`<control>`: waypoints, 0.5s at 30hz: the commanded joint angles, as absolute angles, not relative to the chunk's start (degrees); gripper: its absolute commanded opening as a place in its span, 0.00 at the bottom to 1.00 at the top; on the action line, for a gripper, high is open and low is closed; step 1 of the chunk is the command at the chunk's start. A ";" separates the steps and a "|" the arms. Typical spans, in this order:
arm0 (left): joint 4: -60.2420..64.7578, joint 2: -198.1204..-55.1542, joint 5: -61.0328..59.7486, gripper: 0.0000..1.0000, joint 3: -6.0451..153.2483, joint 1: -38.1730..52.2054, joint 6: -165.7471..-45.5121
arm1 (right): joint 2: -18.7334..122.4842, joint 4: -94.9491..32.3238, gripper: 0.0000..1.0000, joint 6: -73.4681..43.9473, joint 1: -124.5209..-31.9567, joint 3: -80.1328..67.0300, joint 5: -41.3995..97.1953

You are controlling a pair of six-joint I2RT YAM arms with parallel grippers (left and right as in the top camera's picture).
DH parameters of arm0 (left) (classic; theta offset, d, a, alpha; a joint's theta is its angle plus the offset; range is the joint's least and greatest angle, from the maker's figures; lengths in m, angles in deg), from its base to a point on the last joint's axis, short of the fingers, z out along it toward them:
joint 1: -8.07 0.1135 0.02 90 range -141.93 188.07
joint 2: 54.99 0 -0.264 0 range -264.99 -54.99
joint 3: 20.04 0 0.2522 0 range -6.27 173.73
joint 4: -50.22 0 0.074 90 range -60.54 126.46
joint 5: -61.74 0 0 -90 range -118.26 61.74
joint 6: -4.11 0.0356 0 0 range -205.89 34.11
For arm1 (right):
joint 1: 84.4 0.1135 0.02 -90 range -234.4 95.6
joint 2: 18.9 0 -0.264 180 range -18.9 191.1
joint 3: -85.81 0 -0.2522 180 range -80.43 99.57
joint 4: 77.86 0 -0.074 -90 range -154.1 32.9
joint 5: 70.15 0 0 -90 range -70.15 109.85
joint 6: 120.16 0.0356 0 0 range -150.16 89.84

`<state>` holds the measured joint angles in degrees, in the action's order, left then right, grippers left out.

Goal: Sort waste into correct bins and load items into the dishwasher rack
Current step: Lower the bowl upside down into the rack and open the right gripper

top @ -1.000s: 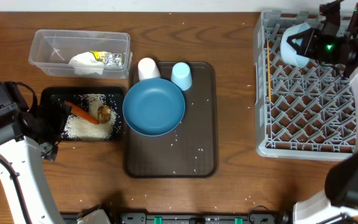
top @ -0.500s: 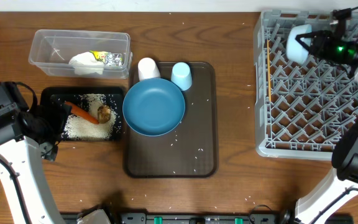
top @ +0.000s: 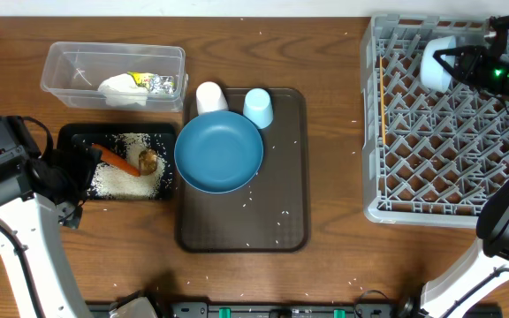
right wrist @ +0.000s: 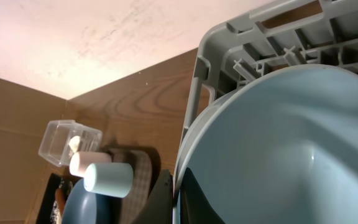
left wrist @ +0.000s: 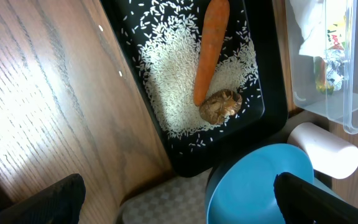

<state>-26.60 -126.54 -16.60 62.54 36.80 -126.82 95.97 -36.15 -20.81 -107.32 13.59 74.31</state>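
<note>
Light blue bowl [top: 433, 64] hangs tilted on its side over the far strip of the dishwasher rack [top: 431, 159], which fills the worktop's right edge from the far-right corner down towards the near edge. The right gripper [top: 456, 64] pinches the bowl's rim, one dark finger inside the hollow and one outside, as the right wrist view shows; whether the bowl touches the pegs cannot be told. Wooden chopsticks [top: 383, 113] lie along the rack's left wall. At mid-table a dark brown serving tray [top: 246, 221] carries the dark blue plate [top: 219, 152], which overhangs the tray's left rim, and beyond it, towards the far edge, the white cup [top: 210, 97] and the light blue cup [top: 257, 108] stand side by side, touching the plate's far rim. Stray rice grains dot the tray and the wood around it. Near the far-left corner the clear tub [top: 60, 62] holds the crumpled tissue [top: 122, 88] and the foil wrapper [top: 159, 83]. Just nearer, by the left edge, the black tray [top: 69, 134] holds the carrot [top: 117, 160] lying on the loose rice [top: 117, 181], with the brown lump [top: 147, 160] at the carrot's tip. The left gripper [top: 82, 172] hovers at the black tray's left end, fingers spread wide and grasping nothing.
</note>
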 commanded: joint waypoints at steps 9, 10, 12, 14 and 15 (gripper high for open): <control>-26.93 -126.15 -16.97 0.98 62.52 37.04 -127.34 | 97.22 -41.01 0.01 -19.57 -107.04 13.83 76.50; -26.93 -126.15 -16.95 0.98 62.52 37.04 -127.34 | 97.63 -41.84 0.01 -19.24 -106.93 13.83 77.37; -26.93 -126.15 -16.95 0.98 62.52 37.04 -127.34 | 98.86 -43.65 0.01 -17.60 -106.69 13.83 78.92; -26.93 -126.15 -16.97 0.98 62.52 37.04 -127.34 | 100.61 -45.03 0.01 -16.12 -106.45 13.83 78.94; -26.93 -126.15 -16.95 0.98 62.52 37.04 -127.32 | 101.35 -45.33 0.01 -15.98 -106.45 13.83 79.38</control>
